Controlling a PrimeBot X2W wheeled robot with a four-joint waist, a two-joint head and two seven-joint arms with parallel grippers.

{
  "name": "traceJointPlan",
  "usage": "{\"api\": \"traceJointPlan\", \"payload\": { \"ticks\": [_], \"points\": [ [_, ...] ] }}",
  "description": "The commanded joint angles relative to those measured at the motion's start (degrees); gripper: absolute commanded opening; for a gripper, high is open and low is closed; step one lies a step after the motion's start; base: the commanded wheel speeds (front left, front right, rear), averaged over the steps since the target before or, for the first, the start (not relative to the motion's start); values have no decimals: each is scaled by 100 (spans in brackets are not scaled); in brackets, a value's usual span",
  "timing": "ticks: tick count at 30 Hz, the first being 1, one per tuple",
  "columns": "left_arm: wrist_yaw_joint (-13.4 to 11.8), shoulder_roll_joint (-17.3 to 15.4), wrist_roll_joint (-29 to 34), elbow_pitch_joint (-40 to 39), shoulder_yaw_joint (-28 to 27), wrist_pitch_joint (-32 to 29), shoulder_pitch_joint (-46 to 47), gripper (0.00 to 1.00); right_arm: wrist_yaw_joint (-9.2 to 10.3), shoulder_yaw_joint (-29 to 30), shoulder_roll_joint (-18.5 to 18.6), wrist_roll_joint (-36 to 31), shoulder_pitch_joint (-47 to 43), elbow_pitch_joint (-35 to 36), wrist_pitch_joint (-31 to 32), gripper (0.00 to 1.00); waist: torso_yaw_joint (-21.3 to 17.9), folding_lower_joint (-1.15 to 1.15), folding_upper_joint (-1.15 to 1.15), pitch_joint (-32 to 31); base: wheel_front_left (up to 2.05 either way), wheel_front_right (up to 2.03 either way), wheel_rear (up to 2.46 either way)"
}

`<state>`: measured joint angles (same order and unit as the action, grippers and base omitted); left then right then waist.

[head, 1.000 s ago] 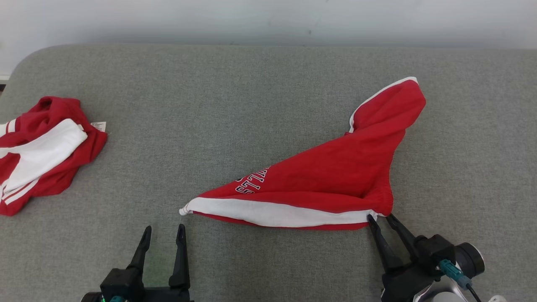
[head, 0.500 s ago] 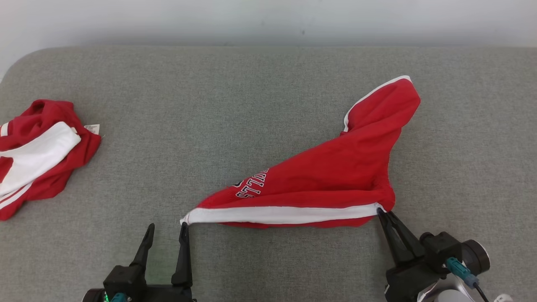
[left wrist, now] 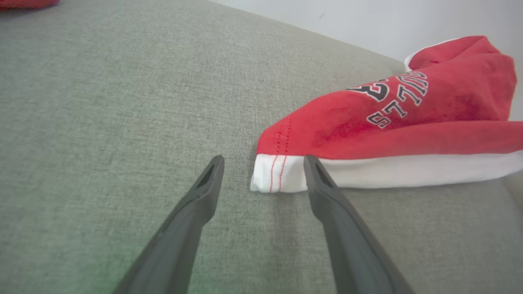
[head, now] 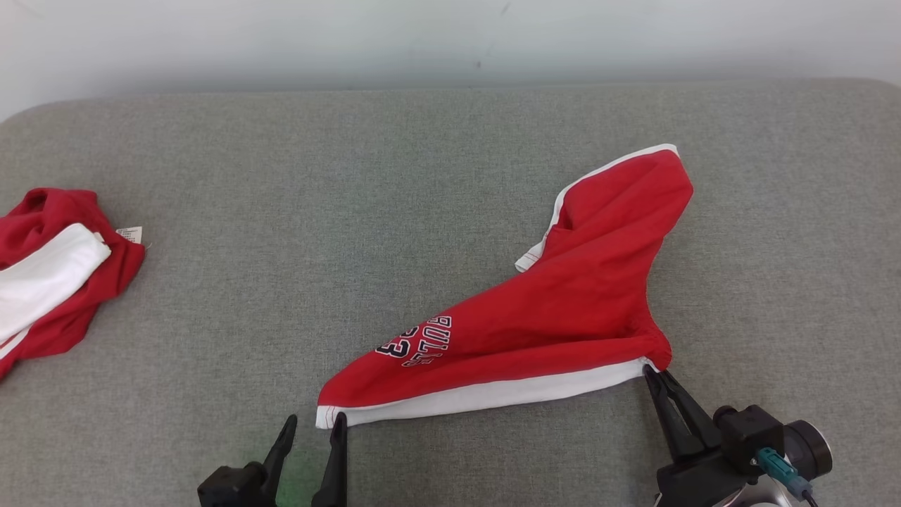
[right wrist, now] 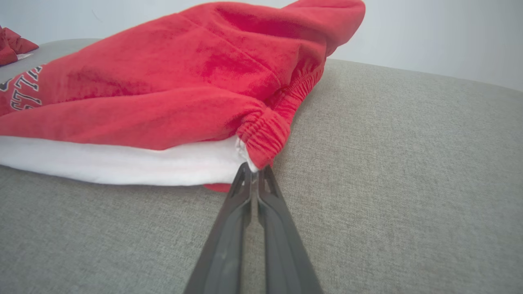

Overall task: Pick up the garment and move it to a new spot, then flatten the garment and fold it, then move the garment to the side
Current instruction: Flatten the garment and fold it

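Note:
The garment [head: 563,310] is a pair of red shorts with a white side stripe and dark lettering, lying spread on the grey cushion. My right gripper [head: 656,372] is shut on its elastic waistband corner, which the right wrist view shows pinched at the fingertips of the gripper [right wrist: 254,167] under the red cloth [right wrist: 163,90]. My left gripper [head: 315,420] stands open at the white hem corner. In the left wrist view that gripper [left wrist: 263,161] has the corner of the shorts [left wrist: 408,122] just ahead of and between its fingertips, and nothing is pinched.
A second red and white garment [head: 49,274] lies crumpled at the cushion's far left edge. The grey fabric surface [head: 352,211] runs back to a white wall. Bare cushion lies between the two garments.
The right gripper closed on the waistband corner and drew the shorts nearer. The left gripper moved right, up to the hem corner. The camera shifted too, so the whole picture slid.

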<state>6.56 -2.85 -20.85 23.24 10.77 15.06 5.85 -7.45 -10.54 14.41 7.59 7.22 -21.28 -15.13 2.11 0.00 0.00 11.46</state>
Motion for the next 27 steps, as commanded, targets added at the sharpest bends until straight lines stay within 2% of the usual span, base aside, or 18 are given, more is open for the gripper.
{"api": "traceJointPlan", "payload": {
  "ticks": [1, 11, 12, 13, 14, 17, 20, 21, 22, 23, 24, 27],
  "points": [
    [26, -9, -57, 68, -4, 18, 24, 100, -7, -14, -34, -17, -10, 8, -1, 0, -22, 0, 0, -23, 0, 0, 0],
    [96, -6, -208, 389, 125, 18, 166, 100, -7, -40, -19, 14, -9, 41, -1, 0, -69, 0, 0, -17, 0, 0, 0],
    [86, -6, -181, 383, 144, 18, 163, 91, -7, -40, -15, 22, -8, 43, -1, 0, -71, 0, 0, -12, 0, 0, 0],
    [86, -6, -188, 371, 155, 18, 156, 72, -7, -42, -10, 29, -6, 45, -1, 0, -75, 0, 0, -7, 0, 0, 0],
    [87, -6, -178, 358, 199, 18, 160, 49, -7, -47, -7, 32, -1, 44, -1, 0, -82, 0, 0, -4, 0, 0, 0],
    [89, -6, -224, 395, 273, 18, 165, 44, -7, -48, -21, 34, 10, 42, -1, 0, -98, 0, 0, 2, 0, 0, 0],
    [90, -7, -216, 349, 271, 18, 209, 46, -7, -35, -27, 29, 19, 45, -1, 0, -105, 0, 0, 23, 0, 0, 0],
    [90, -7, -210, 332, 272, 18, 215, 40, -7, -31, -21, 34, 25, 46, -1, 0, -105, 0, 0, 29, 0, 0, 0],
    [90, -6, -143, 310, 298, 18, 229, 18, -7, -29, -16, 38, 30, 48, -1, 0, -103, 0, 0, 34, 0, 0, 0],
    [90, -6, -143, 310, 298, 18, 229, 18, -7, -29, -16, 38, 30, 48, -1, 0, -103, 0, 0, 34, 0, 0, 0],
    [91, -6, -122, 305, 326, 18, 233, 0, -7, -27, -15, 43, 36, 50, -1, 0, -102, 0, 0, 39, 0, 0, 0],
    [90, -7, -67, 206, 363, 19, 257, 0, -7, 8, -54, 73, 81, 128, -2, 0, -88, 0, 0, 11, 0, 0, 0]
  ]
}}
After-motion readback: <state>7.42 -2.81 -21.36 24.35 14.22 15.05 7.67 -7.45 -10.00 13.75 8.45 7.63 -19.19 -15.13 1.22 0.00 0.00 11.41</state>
